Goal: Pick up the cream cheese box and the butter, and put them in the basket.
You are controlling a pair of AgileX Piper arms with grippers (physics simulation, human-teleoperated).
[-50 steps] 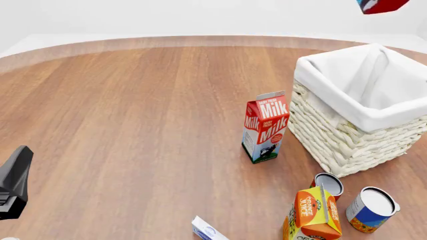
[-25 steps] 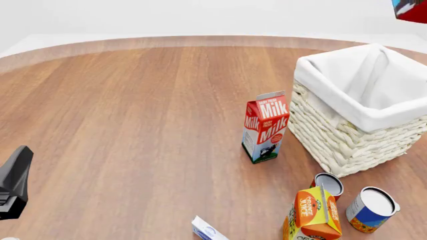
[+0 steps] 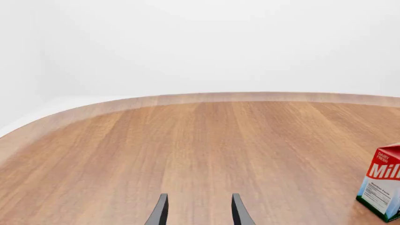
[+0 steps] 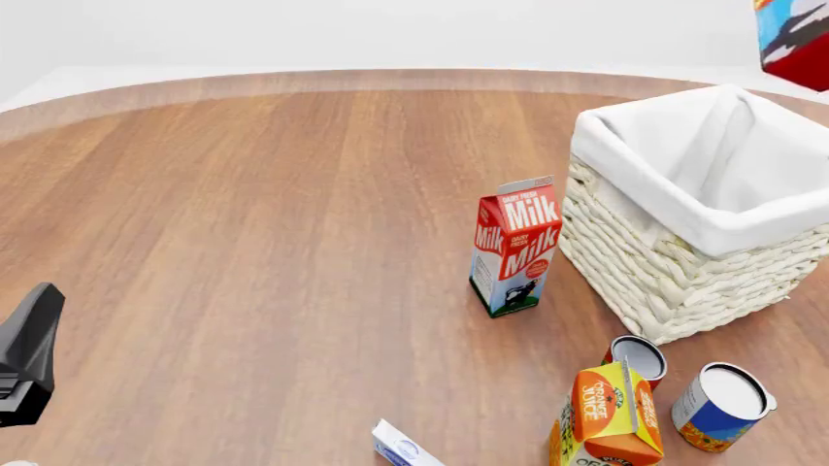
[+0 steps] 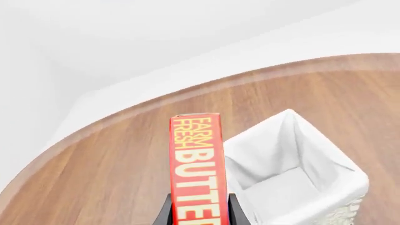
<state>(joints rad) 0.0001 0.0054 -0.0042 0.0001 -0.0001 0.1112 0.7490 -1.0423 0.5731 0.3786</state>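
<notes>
Carrying the Butter Above the Basket

Right gripper (image 5: 198, 213) was pinching the butter (image 5: 195, 168) between its jaws, the carton's long axis running straight out along the fingers. In the front view the butter (image 4: 793, 39) hung high at the upper right corner, above and just beyond the basket (image 4: 674, 262), whose open mouth lay below the carton. A lowering move appeared due next. Left gripper (image 3: 198, 211) sat low and well apart, jaws spread and empty. Cream cheese box (image 4: 404, 449) lay on the table (image 4: 259, 243) at the near edge, nearer the left arm.
</notes>
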